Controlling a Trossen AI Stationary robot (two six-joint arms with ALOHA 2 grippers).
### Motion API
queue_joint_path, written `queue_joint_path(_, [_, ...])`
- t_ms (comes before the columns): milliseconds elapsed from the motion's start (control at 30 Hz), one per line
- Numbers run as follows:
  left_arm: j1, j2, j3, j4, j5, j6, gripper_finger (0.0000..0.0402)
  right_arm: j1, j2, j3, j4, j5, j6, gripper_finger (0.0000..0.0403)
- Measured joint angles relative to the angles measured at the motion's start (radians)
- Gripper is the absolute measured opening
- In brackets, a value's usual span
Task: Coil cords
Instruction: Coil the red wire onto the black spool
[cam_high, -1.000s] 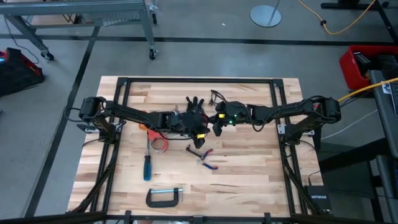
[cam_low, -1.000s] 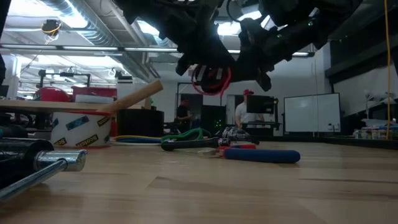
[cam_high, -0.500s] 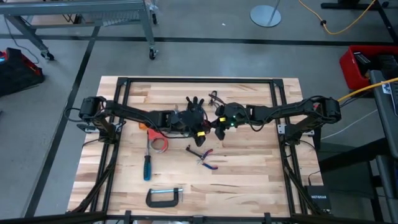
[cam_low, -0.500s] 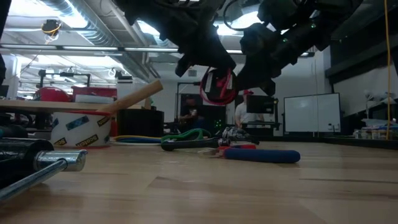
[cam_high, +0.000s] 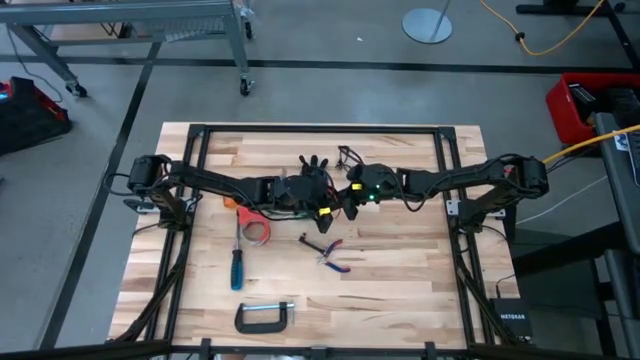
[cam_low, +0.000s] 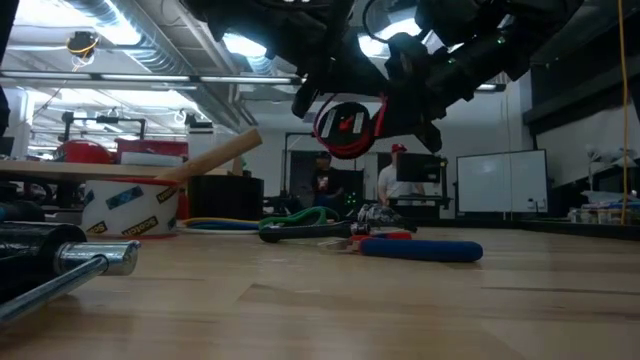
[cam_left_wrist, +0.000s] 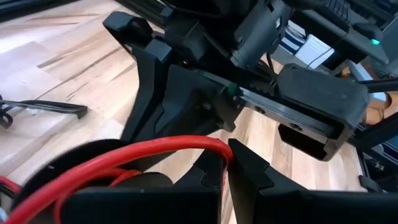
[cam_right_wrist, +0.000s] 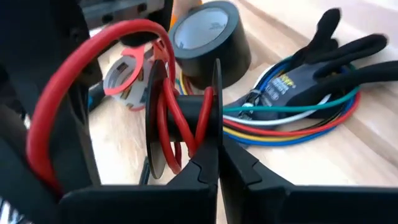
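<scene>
Right gripper: clenched on the rim of the black spool that the red cord is wound on, held above the table.
Left gripper: clenched on the same cord's outer loop, just beside the right gripper.
Cord: red, wound on the black spool in the right gripper, with a length running to the left gripper, over mid-table; its face is towards the low camera, so no clear long axis.
Risk: loops look slack; if either jaw slips or the grippers pull apart, the coil could spring open or drop.
Beyond: tape and glove on the table.
</scene>
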Motion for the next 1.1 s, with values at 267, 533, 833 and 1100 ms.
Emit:
queue_joint_path(267, [0.003,0.001,0.008,-0.004,0.094,0.024,0.0,-0.001,0.0,0.0,0.03,-0.026,0.002,0.0001])
queue_joint_path(533, [0.01,0.002,0.058,-0.04,0.214,0.035,0.0,-0.001,0.0,-0.001,0.019,-0.122,0.007,0.0001])
queue_joint_path(833, [0.016,0.002,0.072,-0.066,0.265,0.044,0.0,-0.001,0.001,-0.001,0.035,-0.181,0.026,0.0001])
queue_joint_path(1100, [0.051,0.002,0.072,-0.09,0.286,0.036,0.0,0.0,0.001,-0.001,0.016,-0.276,0.01,0.0001])
